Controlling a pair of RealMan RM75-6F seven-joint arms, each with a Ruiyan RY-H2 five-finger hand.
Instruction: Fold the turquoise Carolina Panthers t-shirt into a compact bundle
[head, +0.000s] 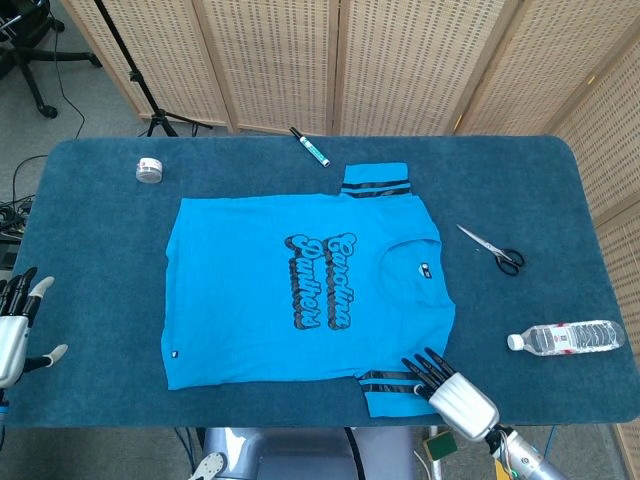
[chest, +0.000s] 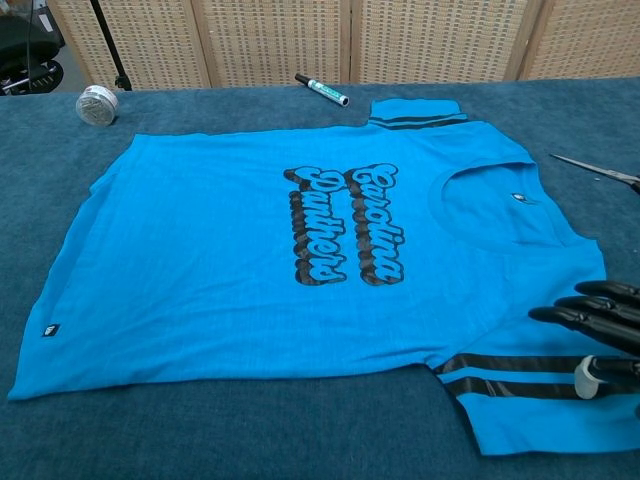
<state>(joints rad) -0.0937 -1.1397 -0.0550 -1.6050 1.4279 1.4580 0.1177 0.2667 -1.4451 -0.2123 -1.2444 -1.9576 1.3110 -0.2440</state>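
While our right hand (head: 450, 387) hovers, fingers spread and empty, at the t-shirt's (head: 260, 290) five o'clock sleeve (chest: 530, 400) — we should pinch its striped edge, then fold inward toward eleven o'clock.

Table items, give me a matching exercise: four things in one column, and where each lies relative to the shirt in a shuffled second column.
Places are as seen in the head view.

Column one:
1. marker
2. scissors
3. water bottle
4. small clear jar

Column two:
A. beyond the t-shirt's far left corner
B. right of the collar
C. far edge, beside the upper sleeve
D. lying on its side, near the table's right edge

Pairs: 1-C, 2-B, 3-D, 4-A
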